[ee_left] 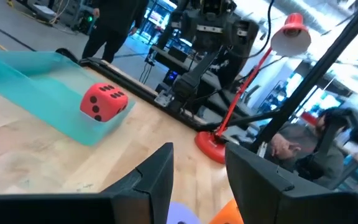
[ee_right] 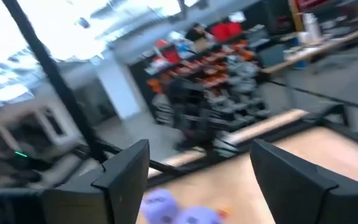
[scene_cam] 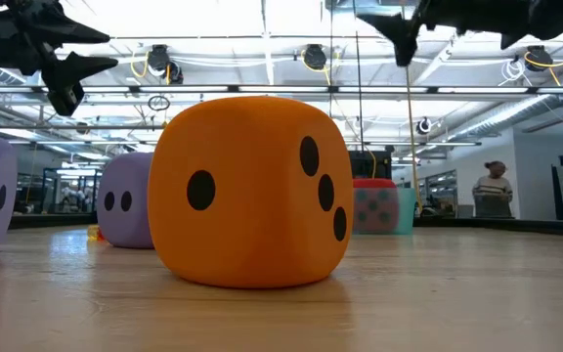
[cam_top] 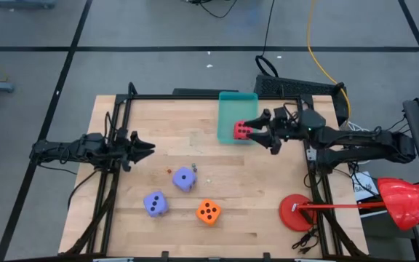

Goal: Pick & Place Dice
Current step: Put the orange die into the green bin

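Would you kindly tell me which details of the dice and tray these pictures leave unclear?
- Teal tray: low view, mostly hidden behind the orange die.
- Red die: high view, pips too small to count; the right end effector crowds its side.
- Two purple dice: right wrist view, blurred and cut off by the bottom edge.
- Orange die: left wrist view, only a corner shows behind the fingers.

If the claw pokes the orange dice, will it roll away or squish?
The orange dice sits flat on one face on the wooden table, so a gentle poke would probably slide or tip it, not roll it far. Its rounded corners and matte skin look foam-like, so it likely squishes slightly and feels light.
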Controlling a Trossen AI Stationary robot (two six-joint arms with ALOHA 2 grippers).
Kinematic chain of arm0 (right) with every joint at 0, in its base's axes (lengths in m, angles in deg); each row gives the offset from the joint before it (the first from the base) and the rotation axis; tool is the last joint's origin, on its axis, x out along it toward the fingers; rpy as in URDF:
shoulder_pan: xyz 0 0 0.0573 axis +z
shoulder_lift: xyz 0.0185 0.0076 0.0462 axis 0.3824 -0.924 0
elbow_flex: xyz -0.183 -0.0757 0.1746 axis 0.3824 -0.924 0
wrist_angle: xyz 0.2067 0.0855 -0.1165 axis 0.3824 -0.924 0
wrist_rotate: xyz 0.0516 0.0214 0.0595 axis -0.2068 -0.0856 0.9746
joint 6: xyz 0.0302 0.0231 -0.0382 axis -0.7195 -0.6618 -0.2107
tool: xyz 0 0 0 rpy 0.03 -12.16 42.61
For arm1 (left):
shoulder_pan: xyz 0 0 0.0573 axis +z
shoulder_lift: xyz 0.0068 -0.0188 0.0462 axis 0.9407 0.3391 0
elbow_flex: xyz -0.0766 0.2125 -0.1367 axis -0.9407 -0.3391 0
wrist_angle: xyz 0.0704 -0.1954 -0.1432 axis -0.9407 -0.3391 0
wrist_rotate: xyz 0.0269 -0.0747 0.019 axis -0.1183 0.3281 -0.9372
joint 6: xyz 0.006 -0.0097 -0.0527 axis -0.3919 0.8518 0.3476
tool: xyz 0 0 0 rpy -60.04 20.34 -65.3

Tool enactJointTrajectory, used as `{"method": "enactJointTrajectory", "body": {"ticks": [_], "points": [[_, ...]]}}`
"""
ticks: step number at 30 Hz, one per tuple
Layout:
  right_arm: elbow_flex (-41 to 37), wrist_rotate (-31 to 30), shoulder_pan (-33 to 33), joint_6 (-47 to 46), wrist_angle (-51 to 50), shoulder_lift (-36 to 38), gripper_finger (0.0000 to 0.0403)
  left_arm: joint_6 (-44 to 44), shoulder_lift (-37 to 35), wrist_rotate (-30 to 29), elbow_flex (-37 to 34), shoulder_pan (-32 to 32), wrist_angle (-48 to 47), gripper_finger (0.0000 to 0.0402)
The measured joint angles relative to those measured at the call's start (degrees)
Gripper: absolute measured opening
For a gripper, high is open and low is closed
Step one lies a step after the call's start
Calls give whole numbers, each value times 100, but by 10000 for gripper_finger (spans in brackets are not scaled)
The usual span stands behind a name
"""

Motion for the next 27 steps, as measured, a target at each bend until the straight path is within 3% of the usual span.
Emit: {"method": "enactJointTrajectory", "body": {"ticks": [6, 12, 19, 23, 27], "points": [[2, -85, 689, -508, 1513, -472, 258, 179, 0, 7, 1, 1, 829, 152], [2, -761, 1267, -540, 2089, -985, 253, 492, -2, 156, 13, 1, 1283, 152], [395, -1116, 1774, -598, 2104, -1567, 253, 944, 0, 1046, 46, 1, 1266, 152], [997, -1229, 1957, -259, 1972, -1943, 253, 858, 0, 1154, 46, 1, 1233, 152], [1874, -1231, 2073, 56, 1186, -2296, 253, 648, 0, 1162, 46, -1, 1132, 152]]}}
